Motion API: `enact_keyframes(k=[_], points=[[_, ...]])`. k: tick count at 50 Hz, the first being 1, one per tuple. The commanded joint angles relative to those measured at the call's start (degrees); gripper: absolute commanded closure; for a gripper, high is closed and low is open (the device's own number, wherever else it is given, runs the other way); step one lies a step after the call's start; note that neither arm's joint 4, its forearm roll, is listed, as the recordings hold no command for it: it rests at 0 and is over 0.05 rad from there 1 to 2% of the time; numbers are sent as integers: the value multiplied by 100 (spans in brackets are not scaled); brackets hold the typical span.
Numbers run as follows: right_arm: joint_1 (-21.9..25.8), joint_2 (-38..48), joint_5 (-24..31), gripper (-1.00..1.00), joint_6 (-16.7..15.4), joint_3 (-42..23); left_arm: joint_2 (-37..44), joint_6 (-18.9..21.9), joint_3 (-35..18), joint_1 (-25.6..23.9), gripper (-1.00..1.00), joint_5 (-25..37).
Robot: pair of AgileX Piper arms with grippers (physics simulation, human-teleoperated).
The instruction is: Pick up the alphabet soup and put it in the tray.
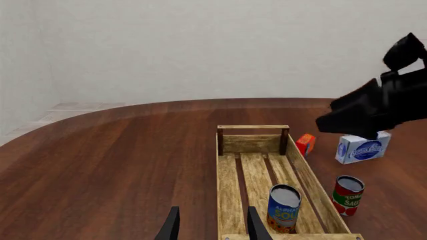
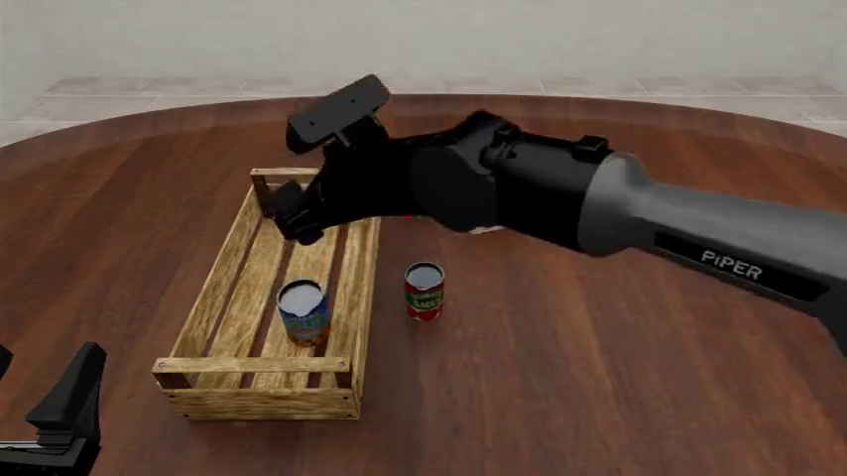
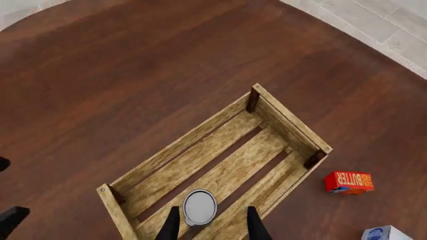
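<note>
Alphabet soup (image 3: 199, 207) below open right pincer (image 3: 211, 225).

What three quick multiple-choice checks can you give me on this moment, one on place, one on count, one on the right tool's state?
1. Where is the alphabet soup?
A. Upright on the slats inside the tray
B. On the table beside the tray
C. Held in the left tool

2. How many cans are in view?
A. One
B. Two
C. Three

3. What is the state of the right tool?
A. Shut on the soup
B. Open, fingers above and to either side of the can
C. Out of view

Answers: 1 A, front view shows the blue-labelled can standing between the tray's side planks. 2 B, the soup plus the red-and-green can on the table beside the tray. 3 B, right wrist view shows both fingers apart with the can's grey top between them, well below.
</note>
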Motion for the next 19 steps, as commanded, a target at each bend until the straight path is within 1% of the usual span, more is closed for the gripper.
enact_keyframes(k=[1,4,8,9,11,13,16,17,19], points=[[-140,-1374,454,-100,-137,231,0,0,0,0,-100,0],[-154,-1686,565,-100,-144,309,0,0,0,0,-100,0],[-331,-2227,682,-100,-236,484,0,0,0,0,-100,0],[-360,-2406,719,-100,-163,553,0,0,0,0,-100,0],[-400,-2646,747,-100,-248,684,0,0,0,0,-100,0],[-465,-2935,775,-100,-199,833,0,0,0,0,-100,0],[-511,-3277,774,-100,-220,1088,0,0,0,0,-100,0],[-536,-3411,731,-100,-118,1222,0,0,0,0,-100,0],[-563,-3473,694,-100,-100,1346,0,0,0,0,-100,0]])
